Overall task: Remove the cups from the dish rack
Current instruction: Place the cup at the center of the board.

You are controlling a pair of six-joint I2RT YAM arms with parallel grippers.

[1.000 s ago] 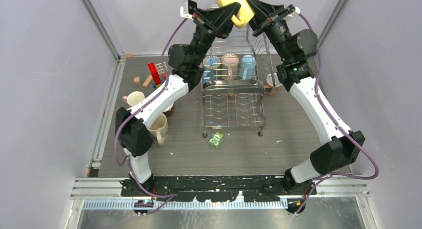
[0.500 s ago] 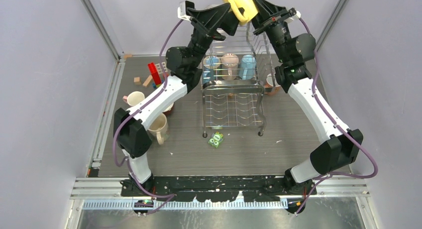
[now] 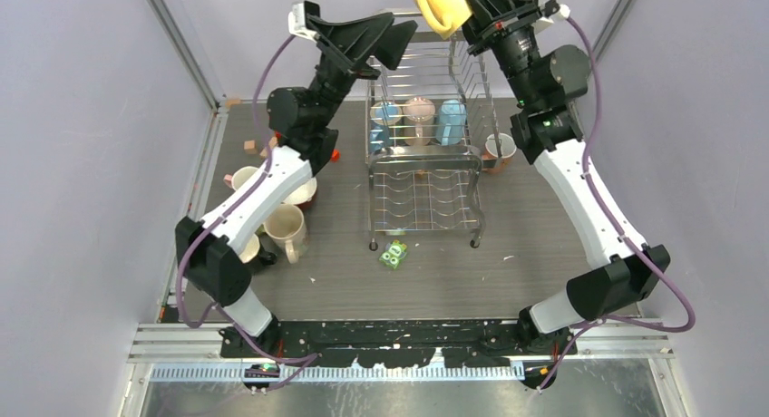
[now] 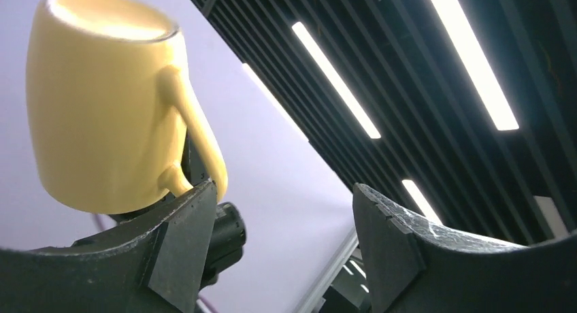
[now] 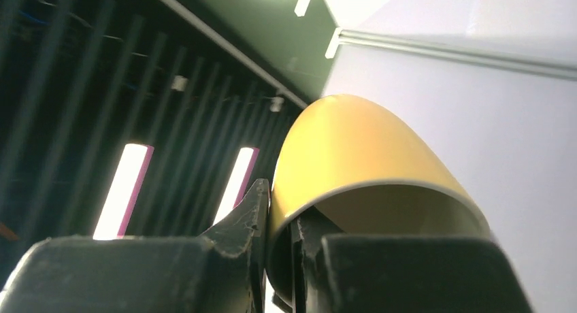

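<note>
No readable branding anywhere; the print on the small green packet [image 3: 394, 254] on the worktop [image 3: 535, 227] was too small to make out.

The right hand [image 3: 464, 16] was way up above the dish rack [image 3: 424, 168], clamped on the yellow cup [image 3: 433, 4]. In the right wrist view its fingers [image 5: 238, 235] pinched the cup's wall at the rim, one outside and one inside. The left hand [image 3: 399, 42] sat just beside it with its jaws wide apart and nothing between them. Its wrist view showed the yellow cup [image 4: 102, 122] off to the left, handle pointing right, its lower end close by the left finger.

Three cups sat in the rack's upper tier: a light blue one [image 3: 387, 116], a pale pink one [image 3: 418, 111] and another blue one [image 3: 451, 120]. A cream cup [image 3: 288, 228] stood on the worktop left of the rack, and a salmon cup [image 3: 498, 150] stood on its right.
</note>
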